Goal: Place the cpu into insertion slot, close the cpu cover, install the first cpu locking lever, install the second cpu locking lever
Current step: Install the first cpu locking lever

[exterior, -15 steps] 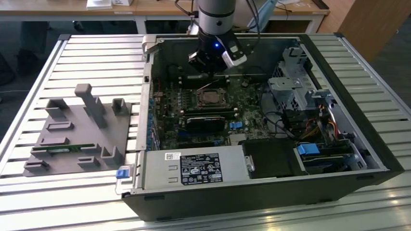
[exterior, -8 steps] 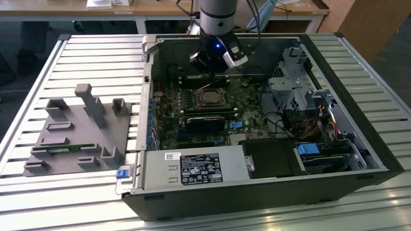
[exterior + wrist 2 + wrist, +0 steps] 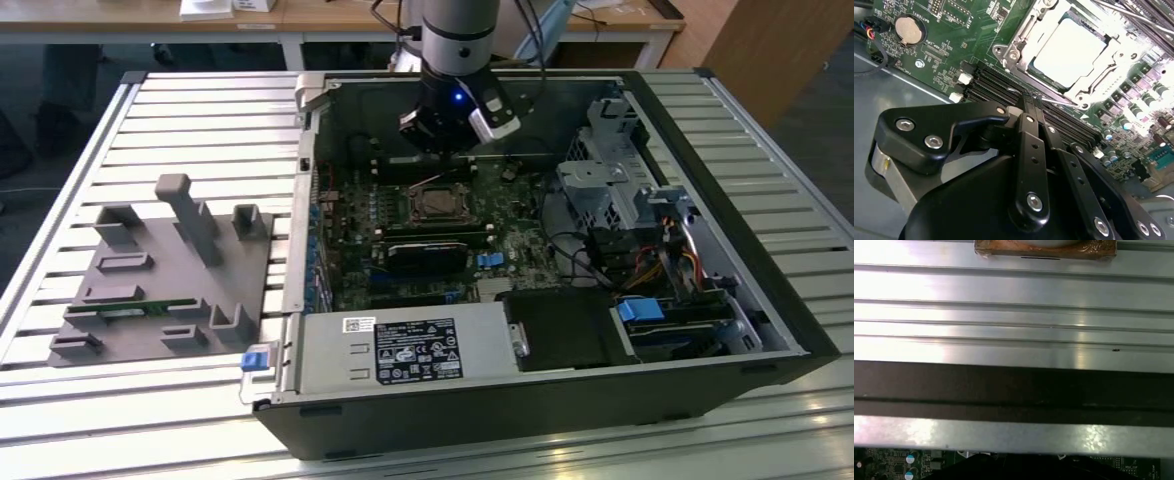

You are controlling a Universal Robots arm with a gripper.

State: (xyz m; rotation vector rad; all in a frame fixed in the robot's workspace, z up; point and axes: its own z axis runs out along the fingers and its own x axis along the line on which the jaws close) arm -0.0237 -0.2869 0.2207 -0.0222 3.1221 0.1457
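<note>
Case wall (image 3: pixel 310 150) and drive cage (image 3: pixel 607 190) flank the insertion slot (image 3: pixel 438 204) — open above.

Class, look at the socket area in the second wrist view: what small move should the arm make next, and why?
Probably press the thin locking lever down towards its catch. The cpu already lies seated, the cpu cover appears to rest flat over its edges, and the gripper sits right at that lever.

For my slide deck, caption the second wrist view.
Gripper poised beside the socket, chip seated under its metal cover.
</note>
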